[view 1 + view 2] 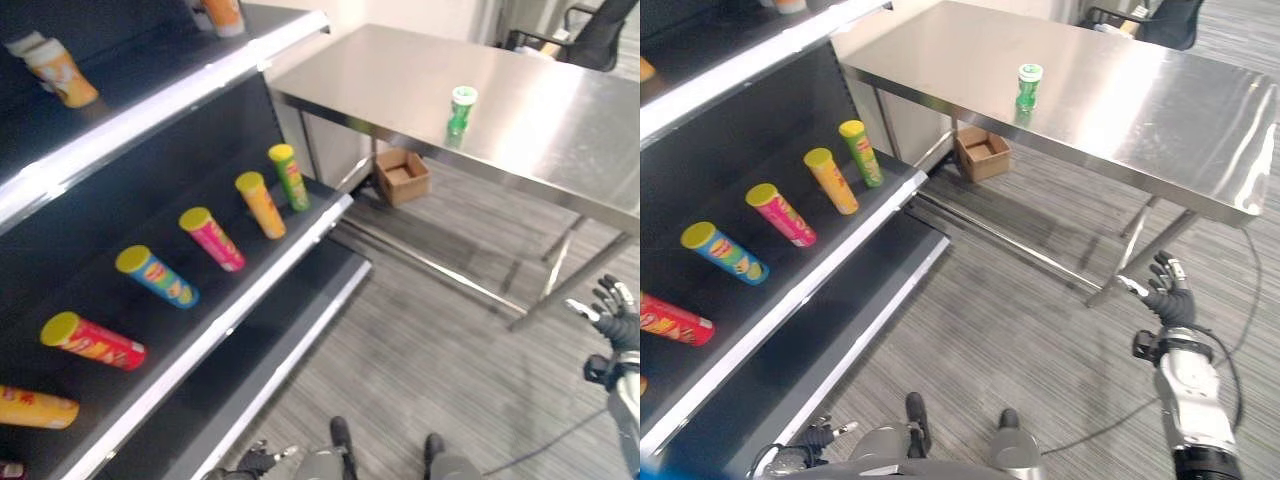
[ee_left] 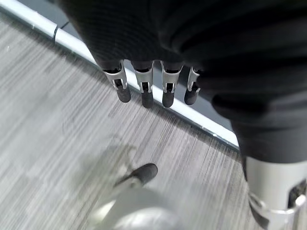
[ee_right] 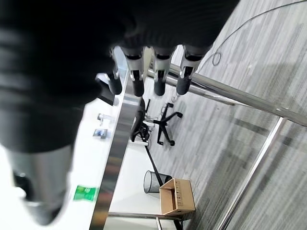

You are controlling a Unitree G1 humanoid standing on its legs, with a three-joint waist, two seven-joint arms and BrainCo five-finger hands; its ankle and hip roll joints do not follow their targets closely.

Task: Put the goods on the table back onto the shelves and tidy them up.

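While green can [image 1: 462, 110] stands on tabletop [image 1: 560, 140] | likely light, rigid; grasp mid-body | right robot hand [image 1: 1165, 290] and left robot hand [image 2: 153, 88] both open, empty.

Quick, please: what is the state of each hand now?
Left hand: open, holding nothing.
Right hand: open, holding nothing.

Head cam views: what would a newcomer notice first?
A lone green can stands upright on the steel table. On the dark shelf to the left, colourful tube cans stand in a slanted row. The right robot hand hangs open over the floor, holding nothing.
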